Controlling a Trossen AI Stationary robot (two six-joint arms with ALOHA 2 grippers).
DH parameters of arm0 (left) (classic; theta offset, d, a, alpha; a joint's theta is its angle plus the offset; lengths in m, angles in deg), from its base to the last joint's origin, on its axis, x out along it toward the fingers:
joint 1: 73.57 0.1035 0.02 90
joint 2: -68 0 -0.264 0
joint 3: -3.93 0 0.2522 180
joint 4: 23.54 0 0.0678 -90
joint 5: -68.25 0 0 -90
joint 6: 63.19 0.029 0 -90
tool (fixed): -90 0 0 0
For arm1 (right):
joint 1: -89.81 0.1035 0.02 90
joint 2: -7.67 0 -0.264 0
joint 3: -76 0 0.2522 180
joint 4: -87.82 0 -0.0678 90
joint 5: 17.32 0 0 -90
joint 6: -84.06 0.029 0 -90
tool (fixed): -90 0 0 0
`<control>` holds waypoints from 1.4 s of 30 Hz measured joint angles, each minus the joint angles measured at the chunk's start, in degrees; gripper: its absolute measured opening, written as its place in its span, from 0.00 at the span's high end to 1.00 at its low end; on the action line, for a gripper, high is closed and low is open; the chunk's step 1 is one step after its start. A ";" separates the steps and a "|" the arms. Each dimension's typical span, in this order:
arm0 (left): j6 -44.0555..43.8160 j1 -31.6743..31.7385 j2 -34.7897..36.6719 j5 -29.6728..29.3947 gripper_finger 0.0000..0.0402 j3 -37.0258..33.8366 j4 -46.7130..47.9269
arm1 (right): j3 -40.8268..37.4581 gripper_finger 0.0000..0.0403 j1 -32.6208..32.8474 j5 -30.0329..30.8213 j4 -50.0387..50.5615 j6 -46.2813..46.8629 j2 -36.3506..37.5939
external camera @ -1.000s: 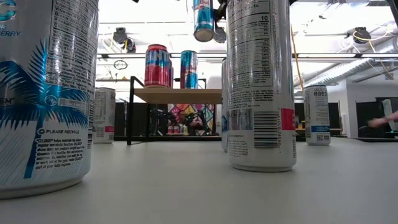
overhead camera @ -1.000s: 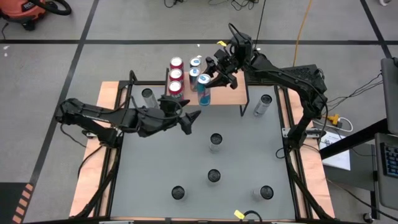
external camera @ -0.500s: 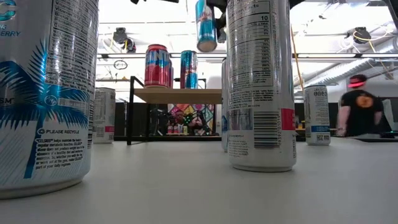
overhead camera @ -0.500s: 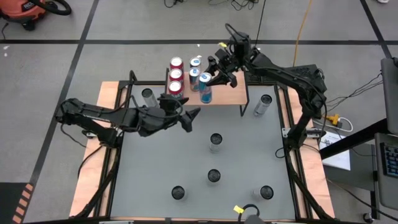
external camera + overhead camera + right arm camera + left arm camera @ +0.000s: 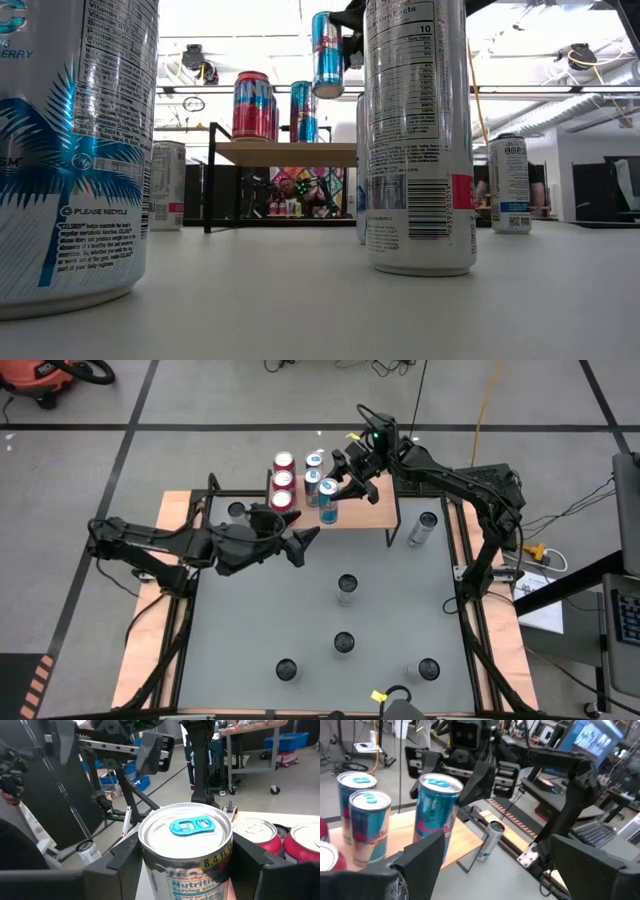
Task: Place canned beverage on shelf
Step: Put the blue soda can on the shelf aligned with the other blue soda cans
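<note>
fingers (image 5: 127, 870) of the right gripper (image 5: 338, 487) are clamped on either side of a blue can (image 5: 327, 515), holding it upright in the air above the shelf (image 5: 365, 510). from table height the can (image 5: 326, 54) hangs clear above the wooden top (image 5: 290, 153), not touching it. on the shelf stand three red cans (image 5: 283, 462) and two more blue cans (image 5: 314, 460), all at its left end, just beside the held one. left gripper (image 5: 298, 546) hovers over the grey table (image 5: 250, 640) just in front of the shelf, its fingers (image 5: 422, 857) spread apart and holding nothing. silver cans (image 5: 347, 587) stand scattered on the table, well apart from each other.
</note>
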 joint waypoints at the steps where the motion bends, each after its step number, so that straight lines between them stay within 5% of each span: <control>1: -0.23 0.00 0.00 0.01 0.11 0.00 0.46 | 0.00 0.50 0.00 -0.08 0.12 -0.93 0.00; 25: -1.82 -0.92 0.02 -0.46 0.11 0.00 0.11 | 0.02 0.50 -2.42 0.06 0.95 -6.48 0.00; 42: -1.78 -0.92 0.04 -0.50 0.11 0.00 3.06 | 0.09 0.50 0.48 5.68 3.14 -6.97 -0.86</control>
